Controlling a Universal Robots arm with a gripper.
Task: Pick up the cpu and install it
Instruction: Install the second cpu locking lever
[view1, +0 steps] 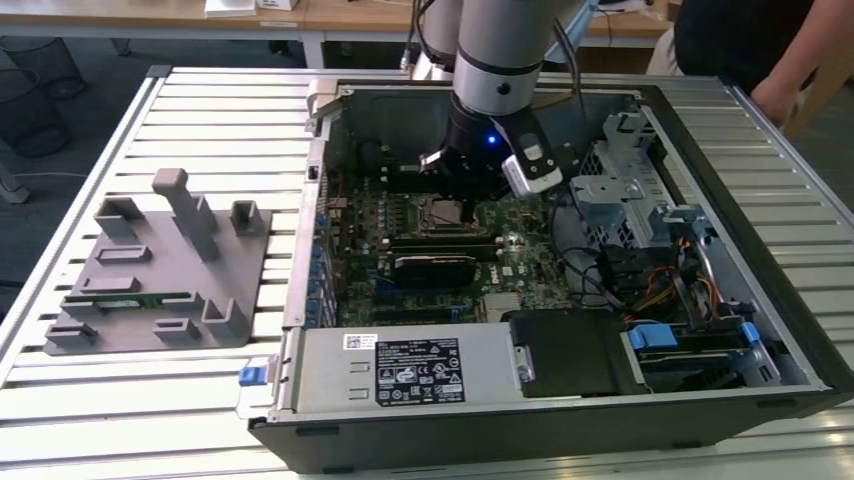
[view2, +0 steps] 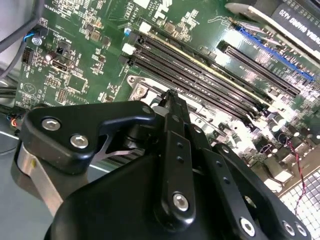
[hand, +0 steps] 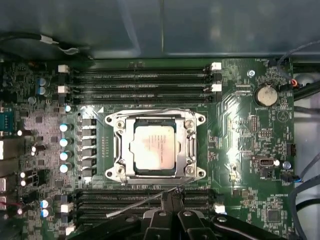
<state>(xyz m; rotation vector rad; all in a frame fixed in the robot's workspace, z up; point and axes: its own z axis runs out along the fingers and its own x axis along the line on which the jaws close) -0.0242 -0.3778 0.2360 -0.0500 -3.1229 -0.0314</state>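
In the exterior view your gripper (view1: 461, 190) hangs above the socket (view1: 442, 211) inside the case (view1: 747, 300), in the second wrist view its fingers (view2: 172, 107) look pinched together on nothing, and in the first wrist view the cpu (hand: 153, 148) sits seated, so check it lies flat.

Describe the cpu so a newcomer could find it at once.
Start at the open computer case and its green motherboard. Between two banks of long black memory slots sits a metal-framed socket. The cpu lies inside it: the board's one flat, shiny silver square.
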